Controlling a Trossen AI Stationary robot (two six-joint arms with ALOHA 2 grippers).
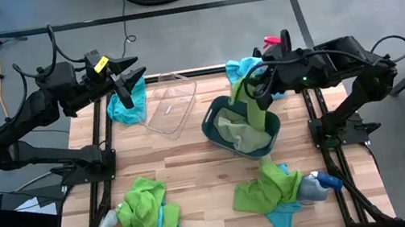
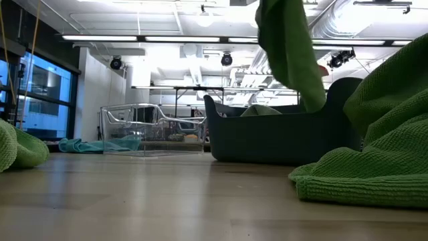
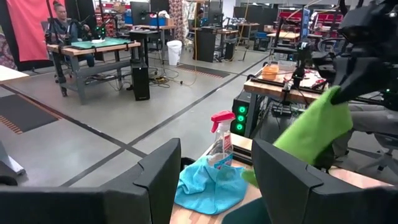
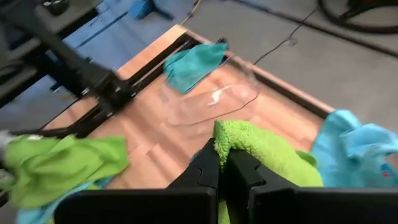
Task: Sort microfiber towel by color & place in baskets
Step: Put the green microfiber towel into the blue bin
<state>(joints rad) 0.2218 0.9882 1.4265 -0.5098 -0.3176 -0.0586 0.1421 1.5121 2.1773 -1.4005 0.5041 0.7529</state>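
Wooden tabletop (image 1: 187,169): lime green fuzzy towel (image 1: 239,95) was held pinched in right gripper (image 1: 257,88) above dark teal tub (image 1: 214,132); release was judged next. Left gripper (image 1: 127,89) was parked open, far left.

No text, label, brand or number can be read in any view — the spray bottles' (image 1: 321,183) labels are too small and blurred to make out.

**Count on the table**

Two baskets: a dark teal tub (image 1: 271,131) and a clear tub (image 1: 171,102). Green towels: four visible. Blue towels: four visible, some partly buried under green ones. Spray bottles: three. Arms: two
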